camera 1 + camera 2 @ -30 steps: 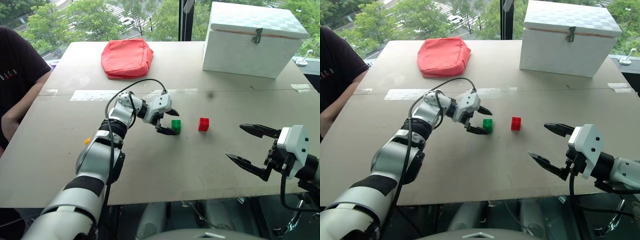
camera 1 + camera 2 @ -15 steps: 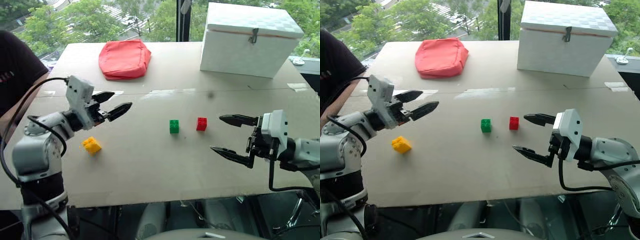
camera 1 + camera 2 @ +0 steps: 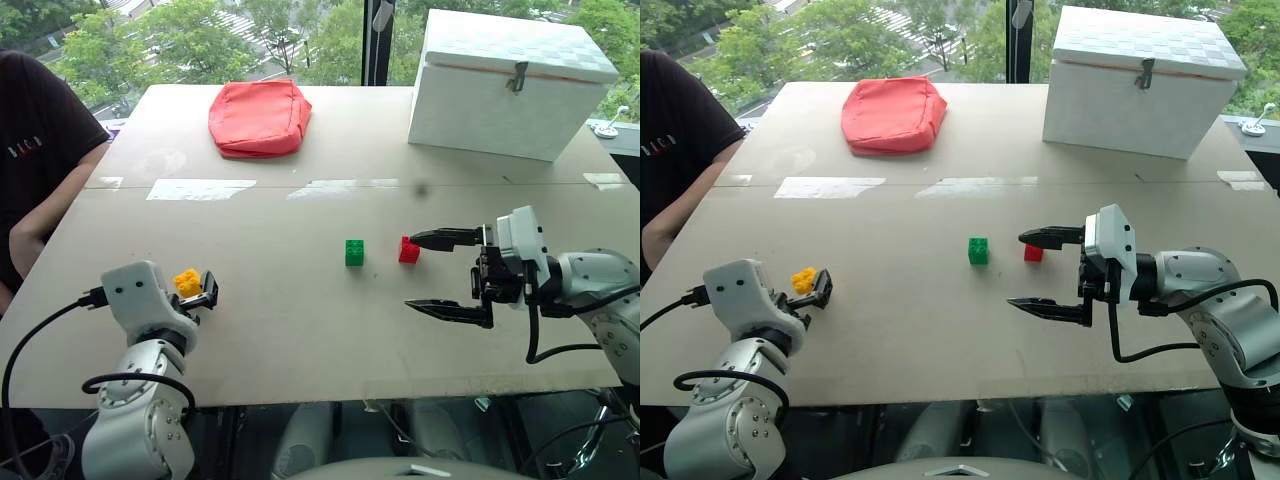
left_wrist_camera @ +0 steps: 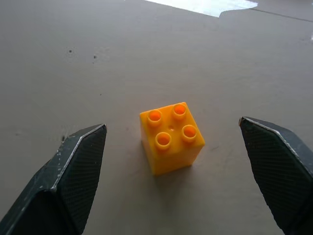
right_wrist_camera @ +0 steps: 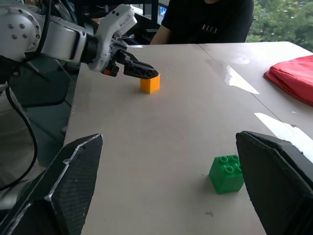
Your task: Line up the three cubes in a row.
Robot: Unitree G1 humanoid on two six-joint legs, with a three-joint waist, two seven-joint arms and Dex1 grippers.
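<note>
The yellow cube stands on the table near its left front edge. My left gripper is open, with a finger on each side of the cube and a gap on both sides. The green cube and the red cube sit side by side at mid-table, a small gap apart. My right gripper is open just right of the red cube, pointing left. Its upper fingertip overlaps that cube's top in the head views. The right wrist view looks past the green cube to the yellow cube.
A red fabric pouch lies at the back left and a big white box stands at the back right. A person in a dark shirt sits at the table's left side. The table's front edge is close to both arms.
My left arm drew back from the green cube to the table's left front, and its gripper now frames the yellow cube. The right gripper moved left, up to the red cube.
</note>
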